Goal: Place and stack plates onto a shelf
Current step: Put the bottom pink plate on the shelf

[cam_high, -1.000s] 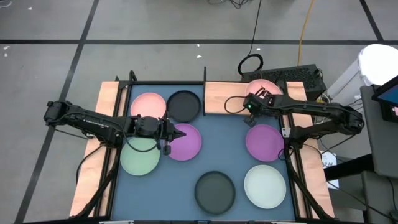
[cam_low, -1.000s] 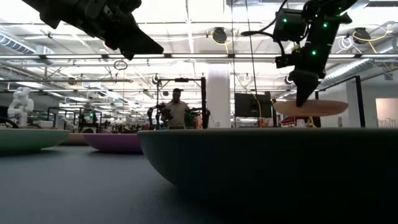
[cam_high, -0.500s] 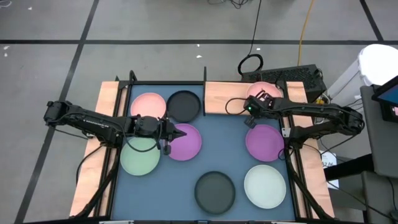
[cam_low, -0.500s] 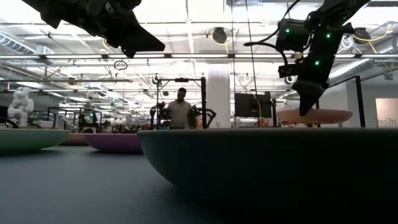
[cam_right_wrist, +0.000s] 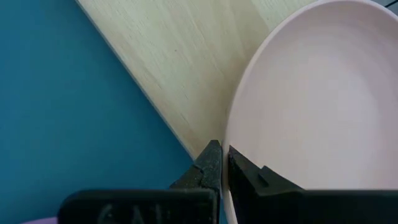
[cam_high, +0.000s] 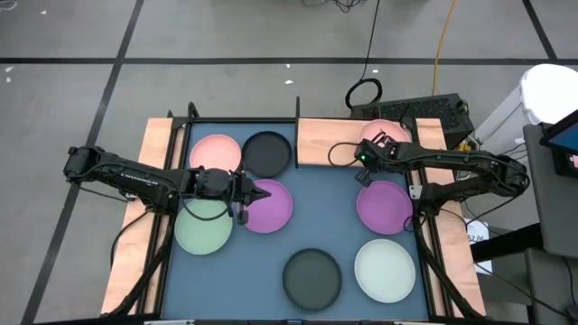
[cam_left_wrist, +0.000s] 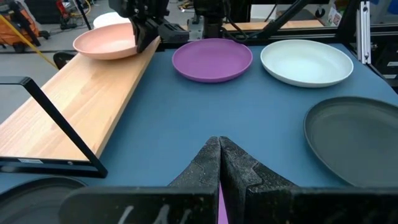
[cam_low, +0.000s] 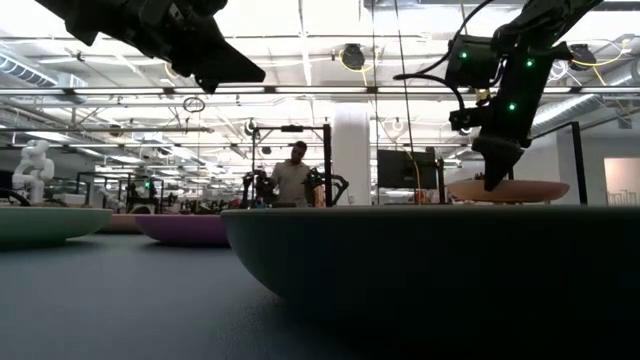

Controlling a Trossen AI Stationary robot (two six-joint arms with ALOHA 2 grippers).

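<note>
Right hand (cam_right_wrist: 219,163) grips pink plate (cam_right_wrist: 311,99) over shelf (cam_right_wrist: 180,62)

Plates, eight in all: two pink (cam_high: 215,152) (cam_high: 388,132), two purple (cam_high: 271,206) (cam_high: 384,206), one pale green (cam_high: 203,226) (cam_high: 385,270), one white, two black (cam_high: 267,153) (cam_high: 312,278). Wooden shelf (cam_high: 327,142), one, at the far edge of the blue mat (cam_high: 321,217). Robot arms, two.
</note>
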